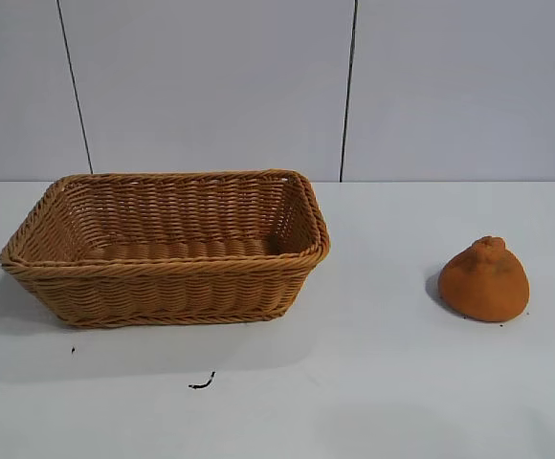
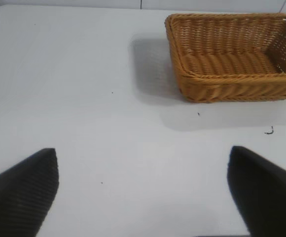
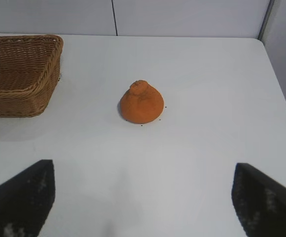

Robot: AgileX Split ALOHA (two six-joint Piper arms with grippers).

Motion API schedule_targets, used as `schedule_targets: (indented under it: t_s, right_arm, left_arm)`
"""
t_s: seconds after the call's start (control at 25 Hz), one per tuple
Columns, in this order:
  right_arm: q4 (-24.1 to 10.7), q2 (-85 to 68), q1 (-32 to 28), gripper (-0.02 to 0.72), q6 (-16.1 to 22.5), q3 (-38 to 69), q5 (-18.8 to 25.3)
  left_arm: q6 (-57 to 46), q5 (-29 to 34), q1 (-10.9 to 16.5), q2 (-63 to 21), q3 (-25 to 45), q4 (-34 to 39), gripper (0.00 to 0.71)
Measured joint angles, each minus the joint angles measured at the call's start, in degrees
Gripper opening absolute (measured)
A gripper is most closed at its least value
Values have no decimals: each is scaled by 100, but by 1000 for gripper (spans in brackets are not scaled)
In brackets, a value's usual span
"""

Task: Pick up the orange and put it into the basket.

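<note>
The orange [image 1: 485, 280] sits on the white table at the right, knobby top up; it also shows in the right wrist view [image 3: 141, 102]. The wicker basket [image 1: 167, 273] stands empty at the left, also seen in the left wrist view [image 2: 232, 79] and in the right wrist view [image 3: 19, 94]. Neither arm shows in the exterior view. My right gripper [image 3: 143, 197] is open and empty, well short of the orange. My left gripper [image 2: 143, 190] is open and empty over bare table, apart from the basket.
A small dark mark [image 1: 202, 383] lies on the table in front of the basket. The table's edge [image 3: 278, 84] runs beyond the orange in the right wrist view. A pale panelled wall stands behind the table.
</note>
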Motion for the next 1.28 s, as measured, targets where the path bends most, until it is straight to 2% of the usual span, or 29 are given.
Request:
schedule_targets:
  t_s: [0.8,1.0,1.28]
  right_arm:
    - [2,236,0,673,0,-44,-12]
    - [2,1556,0,673,0,-592,-139]
    - [45,4350,0,673,94,-2012,-159]
  left_arm:
    - [0,-6,0,0,0,0,666]
    - [0,-6,0,0,0,0,666]
    - [0,-6,0,0,0,0,666]
